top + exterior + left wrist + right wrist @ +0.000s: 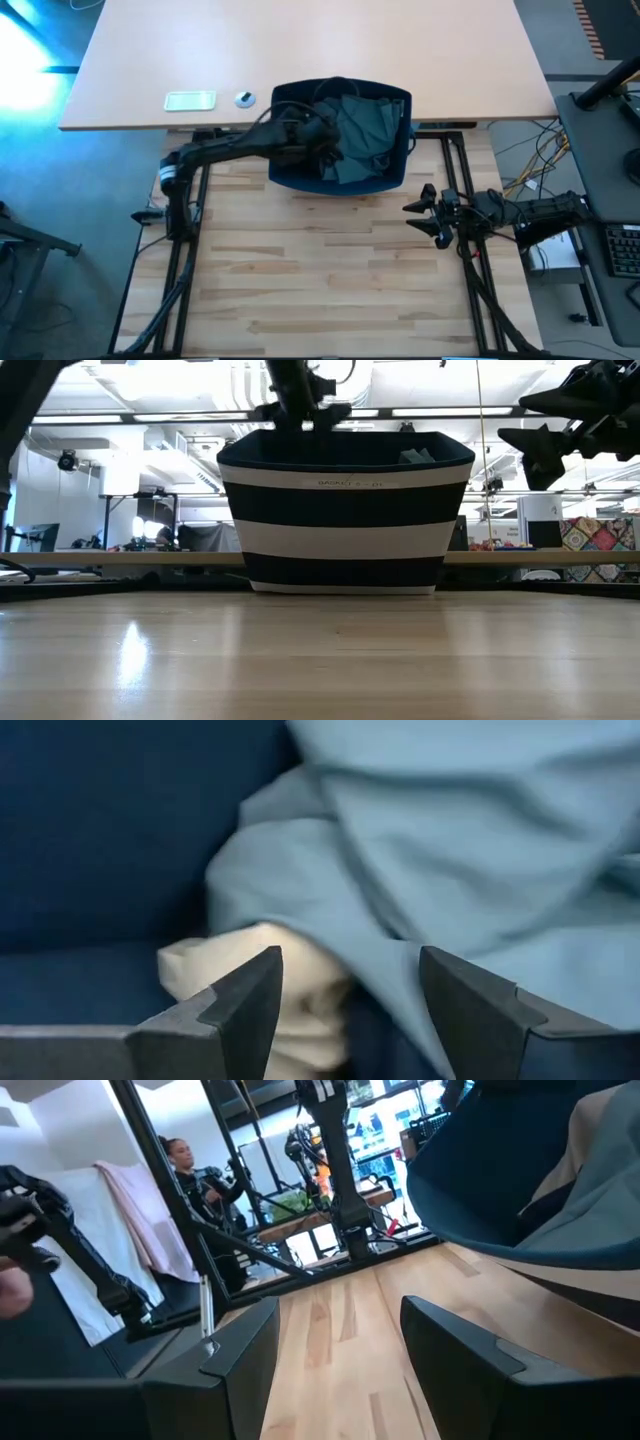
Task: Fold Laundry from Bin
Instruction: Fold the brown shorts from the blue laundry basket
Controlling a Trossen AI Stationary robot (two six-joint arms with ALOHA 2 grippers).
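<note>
Wood table [330, 280] bare in front; bin [340, 180] stands at its far edge, laundry [365, 130] heaped inside, teal garment [450, 850] on top with a tan one [290, 980] under it. Step in hand looks like the first pick: left gripper [345, 1010] is down inside the bin, fingers open, straddling the teal-tan edge, nothing held yet. Next move calls for closing on the teal fabric and lifting clear of the rim; right gripper [432, 212] waits open beside the bin.

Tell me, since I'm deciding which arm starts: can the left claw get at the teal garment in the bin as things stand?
Probably yes. The left claw hangs open inside the bin, right over the teal garment, with nothing between them. A pale garment lies beside it.
</note>
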